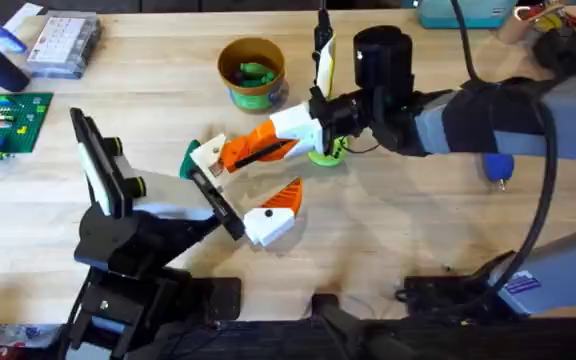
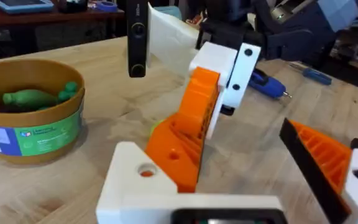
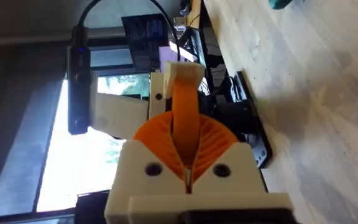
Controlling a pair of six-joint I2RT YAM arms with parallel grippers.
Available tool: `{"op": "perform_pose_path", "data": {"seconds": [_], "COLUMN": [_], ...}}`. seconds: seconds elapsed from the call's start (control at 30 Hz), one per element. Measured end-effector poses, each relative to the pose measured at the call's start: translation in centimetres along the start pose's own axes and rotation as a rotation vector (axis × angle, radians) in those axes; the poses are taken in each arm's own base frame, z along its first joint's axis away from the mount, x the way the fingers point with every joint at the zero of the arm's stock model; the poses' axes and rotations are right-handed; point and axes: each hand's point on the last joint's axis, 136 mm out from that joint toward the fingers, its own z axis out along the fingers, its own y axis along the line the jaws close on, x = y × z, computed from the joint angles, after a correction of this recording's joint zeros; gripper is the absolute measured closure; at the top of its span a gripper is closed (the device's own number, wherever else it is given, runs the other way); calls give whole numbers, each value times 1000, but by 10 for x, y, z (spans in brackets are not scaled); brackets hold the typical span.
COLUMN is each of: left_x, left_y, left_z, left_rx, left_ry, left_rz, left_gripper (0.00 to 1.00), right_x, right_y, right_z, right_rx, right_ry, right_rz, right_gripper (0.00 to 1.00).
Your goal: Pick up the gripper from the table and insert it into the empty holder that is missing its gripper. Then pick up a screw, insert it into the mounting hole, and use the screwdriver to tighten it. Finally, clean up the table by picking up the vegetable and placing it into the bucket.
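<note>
Closest under the overhead lens: left arm, matte black and blocky, stretched from the lower-left base toward the table's middle. Left gripper [image 1: 248, 180] spread wide, with one smooth white printed holder [image 2: 135, 180] bearing a round hole, and the other a ribbed orange wedge on a white mount.

Reaching across from the right side: right arm, grey-sleeved, forearm near level, wrist rolled. Right gripper [image 1: 238, 155] set between the left one's open fingers, ribbed orange pads [image 3: 185, 134] closed on an orange finger piece.

Between those orange tips, touching them: the gripper [image 1: 200, 157], an orange finger piece, beside the left arm's white holder. Seated or loose, cannot tell.

Beyond the grippers: the bucket [image 1: 230, 62], round, yellow-walled with a green band, upright on pale wood-grain table [image 1: 418, 230]. Inside it, the vegetable [image 1: 258, 72], dark green and lumpy.

Well off to the right, lying flat near the right arm: the screwdriver [image 1: 498, 166], stubby blue handle, small silver tip. Under the right wrist, a lime-green ring [image 1: 326, 153].
</note>
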Motion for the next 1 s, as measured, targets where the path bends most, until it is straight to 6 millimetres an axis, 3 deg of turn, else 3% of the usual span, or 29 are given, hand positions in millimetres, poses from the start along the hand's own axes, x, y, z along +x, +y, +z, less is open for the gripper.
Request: {"op": "perform_pose_path", "data": {"seconds": [0.63, 1.0], "left_x": [-1, 1], "left_y": [6, -6], "left_z": [-1, -1], "left_rx": [-29, 39], "left_ry": [-3, 8], "left_rz": [-15, -16], "left_gripper": [7, 7], "right_x": [-9, -10], "right_y": [0, -4], "right_z": [6, 9], "right_rx": [-28, -41], "right_ry": [72, 115], "right_rz": [8, 35], "right_gripper": [993, 993]}}
